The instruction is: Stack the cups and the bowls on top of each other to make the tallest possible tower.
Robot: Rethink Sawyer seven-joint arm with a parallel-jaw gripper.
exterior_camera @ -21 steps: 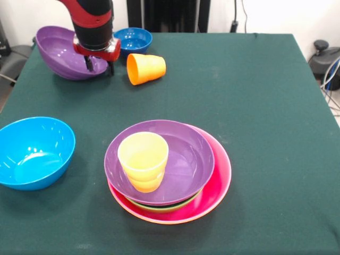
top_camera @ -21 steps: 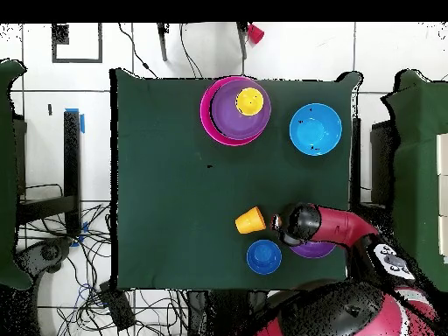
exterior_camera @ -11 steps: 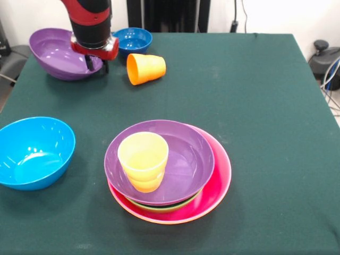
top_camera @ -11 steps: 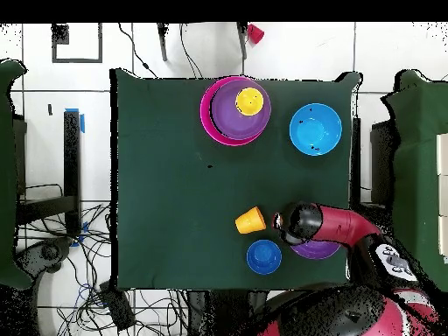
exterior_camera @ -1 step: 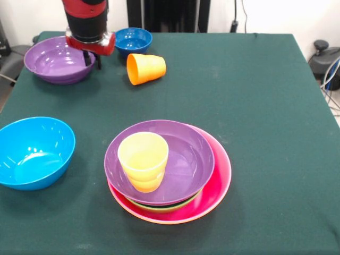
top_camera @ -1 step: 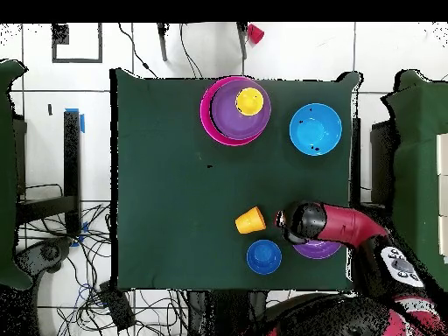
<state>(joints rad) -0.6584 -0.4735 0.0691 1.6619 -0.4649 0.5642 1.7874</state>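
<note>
From my station I see the gripper (exterior_camera @ -1 step: 91, 57) at the upper left of the front view, its dark fingers (exterior_camera @ -1 step: 87, 58) hanging at the right-hand rim of a purple bowl (exterior_camera @ -1 step: 56, 61); I cannot tell whether they are spread or closed, or whether they touch the rim. The bowl sits level on the green table (exterior_camera @ -1 step: 255, 106), glossy, shallow, and holding nothing that I can see.

Just right of the gripper: a small dark-blue bowl (exterior_camera @ -1 step: 133, 40), upright, its inside not fully visible. Below and right of it an orange cup (exterior_camera @ -1 step: 145, 68) lies on its side, mouth facing left, tapered, apart from both bowls.

Left edge, lower: a light-blue bowl (exterior_camera @ -1 step: 33, 152), deep, glossy, empty.

Centre, lower: the tower (exterior_camera @ -1 step: 169, 172). A large pink bowl (exterior_camera @ -1 step: 218, 183) is outermost, with a thin orange edge under it; a green rim (exterior_camera @ -1 step: 159, 207) peeks out in front; a second purple bowl (exterior_camera @ -1 step: 186, 159) nests on top. Inside that, toward its left side, a yellow cup (exterior_camera @ -1 step: 143, 161) stands upright, stepped lower part visible, empty.

In the overhead view, the tower (top_camera @ -1 step: 234, 109) sits near the top edge and the arm (top_camera @ -1 step: 337, 223) enters from the lower right.
</note>
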